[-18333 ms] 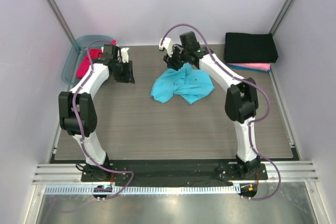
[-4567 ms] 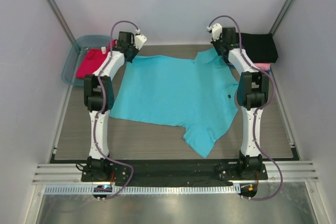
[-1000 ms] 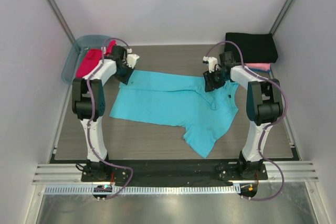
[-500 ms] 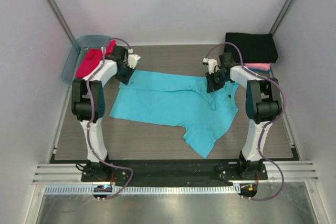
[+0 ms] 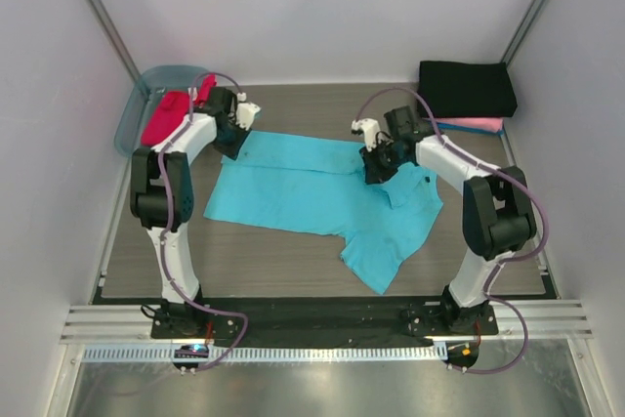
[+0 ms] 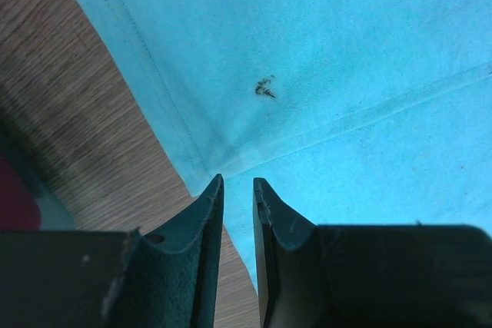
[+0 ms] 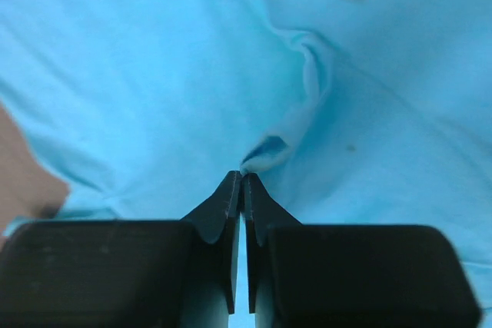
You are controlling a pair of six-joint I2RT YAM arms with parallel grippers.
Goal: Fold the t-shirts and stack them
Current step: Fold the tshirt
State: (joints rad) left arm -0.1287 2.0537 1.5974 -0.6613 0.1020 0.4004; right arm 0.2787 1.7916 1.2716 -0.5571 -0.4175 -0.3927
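The turquoise t-shirt (image 5: 312, 192) lies spread across the table, its far edge folded over. My left gripper (image 5: 237, 141) stands at the shirt's far left corner. In the left wrist view (image 6: 236, 182) its jaws are a narrow gap apart over the hem of the flat cloth (image 6: 346, 51), gripping nothing. My right gripper (image 5: 376, 171) is over the shirt's right part. In the right wrist view (image 7: 242, 176) it is shut on a small raised pinch of the turquoise cloth (image 7: 154, 59). The red-magenta shirt (image 5: 164, 116) lies in the tub. The black shirt (image 5: 467, 88) lies folded on the pink one (image 5: 479, 125) at the far right.
The translucent blue-grey tub (image 5: 137, 95) stands at the far left corner. One sleeve of the turquoise shirt (image 5: 376, 261) reaches toward the near edge. Bare wood table (image 5: 244, 261) shows in front of the shirt. Frame posts rise at both far corners.
My right gripper has moved left and a little nearer with the pinch of turquoise cloth, dragging that part of the shirt over itself. The left arm has moved lower.
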